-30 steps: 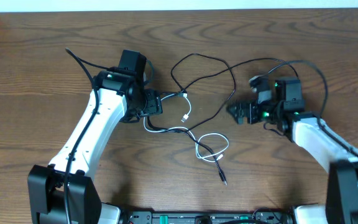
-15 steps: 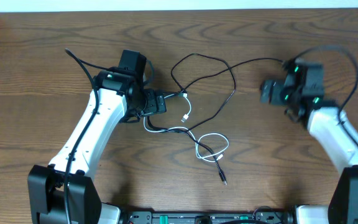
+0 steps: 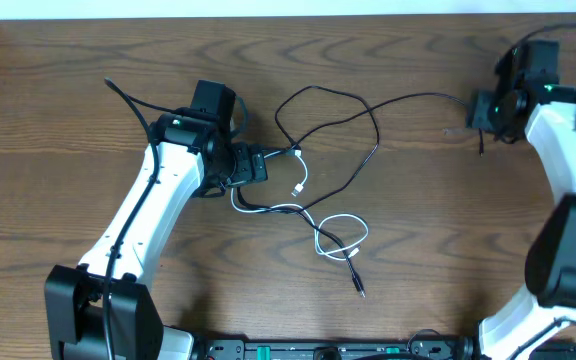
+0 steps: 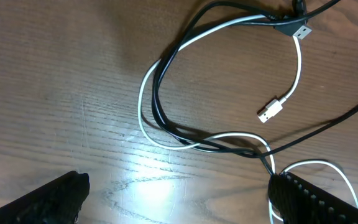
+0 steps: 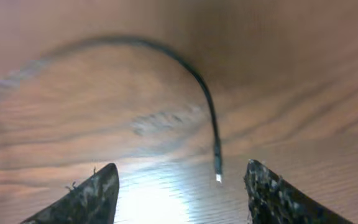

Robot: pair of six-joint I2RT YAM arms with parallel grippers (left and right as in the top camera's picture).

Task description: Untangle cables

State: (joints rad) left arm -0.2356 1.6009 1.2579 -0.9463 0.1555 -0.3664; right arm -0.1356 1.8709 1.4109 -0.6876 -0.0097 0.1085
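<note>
Tangle of black cable and white cable lies at worktop centre under left claw — spread apart; right claw, likewise apart, hovers over plug end.

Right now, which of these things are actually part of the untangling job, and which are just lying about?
Part of the job:
- black cable
- white cable
- left end effector, open
- right end effector, open

Just there, not to be untangled:
- wooden table
- left arm's own black wire
</note>
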